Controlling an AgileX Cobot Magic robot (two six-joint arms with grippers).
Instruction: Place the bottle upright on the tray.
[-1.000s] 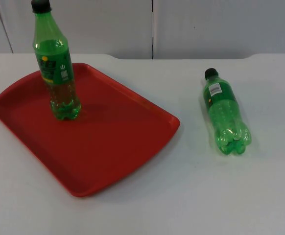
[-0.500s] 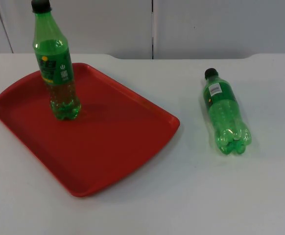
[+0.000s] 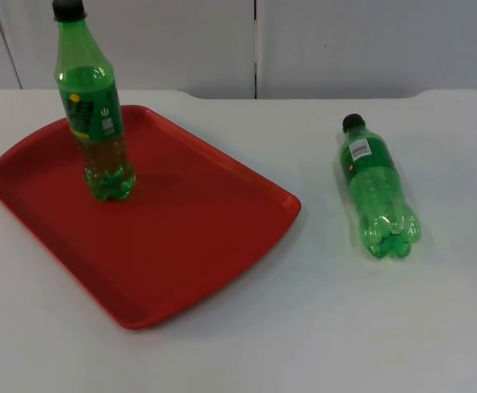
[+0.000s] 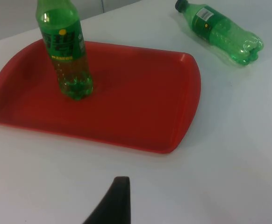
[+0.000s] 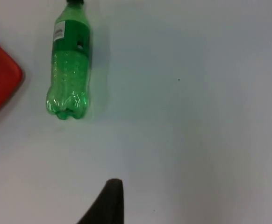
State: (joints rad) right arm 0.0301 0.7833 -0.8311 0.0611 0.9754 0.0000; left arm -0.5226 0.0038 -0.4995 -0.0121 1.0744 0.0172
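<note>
- You have a white table (image 3: 320,327) that ends at a grey partition wall (image 3: 345,41) at 12 o'clock.
- One red tray (image 3: 181,237) lies at 9 o'clock in the top view, turned at an angle to the table edge.
- You can count two green bottles with black caps.
- One standing bottle (image 3: 95,115) is upright on the tray's far part.
- One lying bottle (image 3: 376,192) rests on its side on the bare table at 3 o'clock, apart from the tray, cap pointing to 12.
- Nothing lies between it and the tray.
- One left fingertip (image 4: 115,205) and one right fingertip (image 5: 105,205) hang above the table; you cannot tell how far either gripper is open.
</note>
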